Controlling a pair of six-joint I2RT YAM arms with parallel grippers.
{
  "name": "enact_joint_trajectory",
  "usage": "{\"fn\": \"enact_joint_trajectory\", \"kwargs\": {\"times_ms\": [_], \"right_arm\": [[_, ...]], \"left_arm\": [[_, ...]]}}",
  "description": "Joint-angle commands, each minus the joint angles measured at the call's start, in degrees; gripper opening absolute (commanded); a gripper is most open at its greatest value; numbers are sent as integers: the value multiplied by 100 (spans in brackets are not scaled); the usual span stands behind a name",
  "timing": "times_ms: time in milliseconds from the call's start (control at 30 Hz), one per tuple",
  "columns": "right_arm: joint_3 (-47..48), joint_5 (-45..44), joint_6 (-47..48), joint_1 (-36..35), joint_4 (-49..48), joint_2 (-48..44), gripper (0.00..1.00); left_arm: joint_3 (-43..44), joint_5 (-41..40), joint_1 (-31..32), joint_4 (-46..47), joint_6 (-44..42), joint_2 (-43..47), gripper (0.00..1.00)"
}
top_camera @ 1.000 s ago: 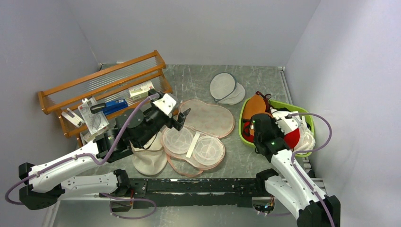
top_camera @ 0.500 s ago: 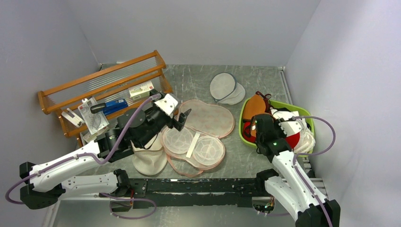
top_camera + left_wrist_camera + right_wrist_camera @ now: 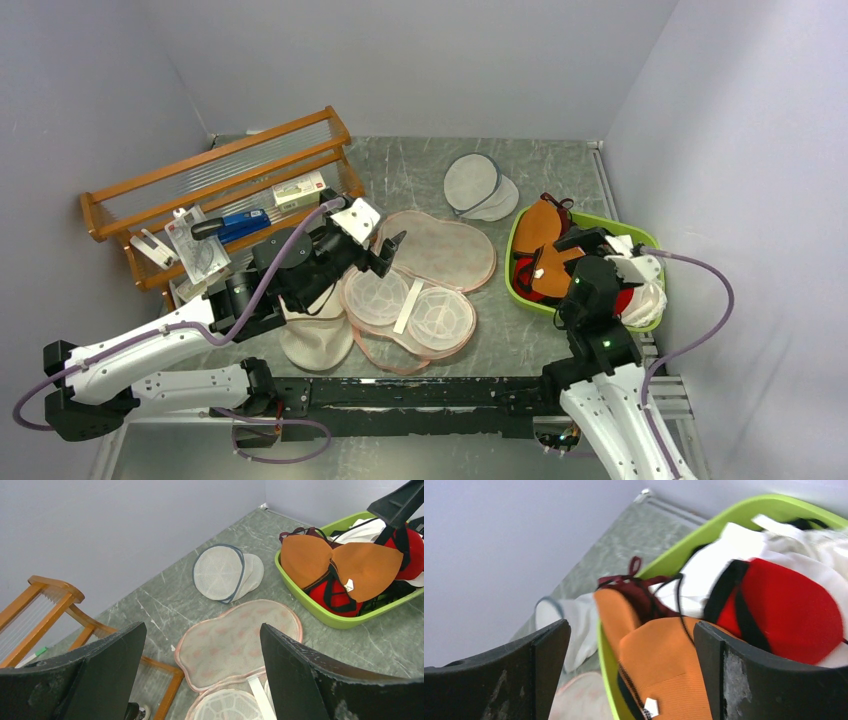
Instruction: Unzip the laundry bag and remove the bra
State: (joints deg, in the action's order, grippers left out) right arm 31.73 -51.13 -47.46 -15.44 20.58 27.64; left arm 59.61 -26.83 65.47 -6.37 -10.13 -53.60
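As it lies mid-tabletop, the laundry bag [image 3: 440, 250] [image 3: 235, 645] is unzipped and spread flat, clamshell fashion. Far half: padded pale pink fabric, peanut outline, faint red-orange print, pink zip rim. Near half: two round white mesh domes w/ a white strap across.

Bra [image 3: 545, 245] [image 3: 340, 562] [image 3: 659, 665]: out of the bag, at the left end of the lime-green plastic basket [image 3: 520, 292]. Smooth matte orange moulded cups, black trim, small white tag. It rests on a red bra [image 3: 794, 610] and white cloth.

Left claw [image 3: 388, 250] [image 3: 202, 630]: over the bag's left edge, fingers wide apart, nothing between.

Right claw [image 3: 578, 245] [image 3: 631, 640]: above the basket, fingers wide apart, bra beneath, not clamped. Contact w/ the fabric: cannot tell.

Misc.: round white mesh pouch [image 3: 478, 187], dark rim, at the far side. Slatted wooden rack [image 3: 215, 180] at left. Tabletop [image 3: 560, 170]: grey-green, marbled.
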Motion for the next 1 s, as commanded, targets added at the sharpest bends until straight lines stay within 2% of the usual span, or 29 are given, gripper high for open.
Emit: {"fn": "enact_joint_trajectory", "kwargs": {"times_ms": [0, 100, 233, 400, 500, 600, 800, 967], "right_arm": [[-336, 1917, 1832, 32, -1492, -355, 97], [-426, 3495, 2545, 28, -2070, -308, 100], [-185, 5503, 3035, 25, -2308, 500, 100], [556, 6901, 3155, 10, -1761, 2280, 100], [954, 7225, 3219, -59, -1424, 3307, 100], [1368, 6684, 3307, -360, -982, 4104, 100], [2315, 3817, 3389, -1410, 35, 5500, 100], [3130, 2410, 3254, -1461, 640, 6662, 82]], "left_arm": [[225, -21, 45, -47, -50, 42, 95], [222, -33, 49, -35, -50, 70, 95], [217, -23, 45, -24, -50, 95, 95], [217, -71, 70, -31, -66, 96, 95], [207, -84, 87, -28, -73, 96, 95], [217, -104, 108, -33, -83, 80, 95], [209, -168, 141, -27, -116, 70, 96], [217, -227, 178, -49, -145, 52, 96]]}}
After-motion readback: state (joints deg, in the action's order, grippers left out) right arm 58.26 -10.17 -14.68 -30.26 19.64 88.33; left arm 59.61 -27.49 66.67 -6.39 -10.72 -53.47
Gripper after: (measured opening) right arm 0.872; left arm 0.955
